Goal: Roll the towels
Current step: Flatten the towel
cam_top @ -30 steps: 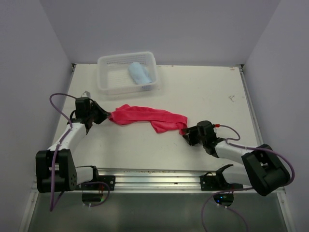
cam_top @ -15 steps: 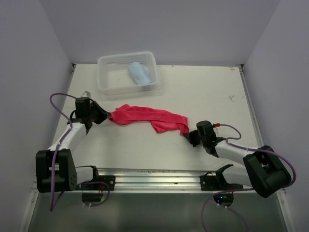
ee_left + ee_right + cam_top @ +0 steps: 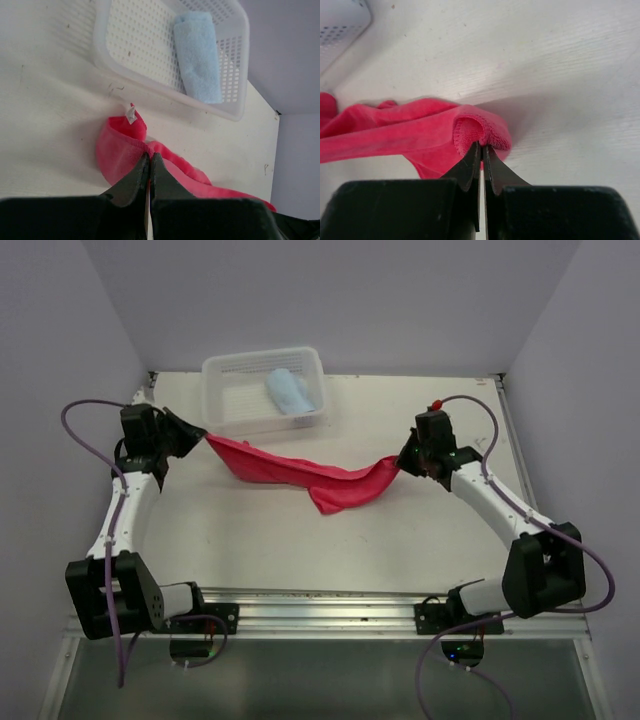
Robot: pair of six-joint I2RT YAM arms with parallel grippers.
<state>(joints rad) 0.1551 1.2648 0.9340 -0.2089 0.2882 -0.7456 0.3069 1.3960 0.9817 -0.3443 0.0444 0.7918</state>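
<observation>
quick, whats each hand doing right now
Left hand: closed, pinching one end of the red towel.
Right hand: closed, pinching the other end of the red towel.

top view looks down from high behind over the whole table. wrist views sit close and low; all three share the red towel.
</observation>
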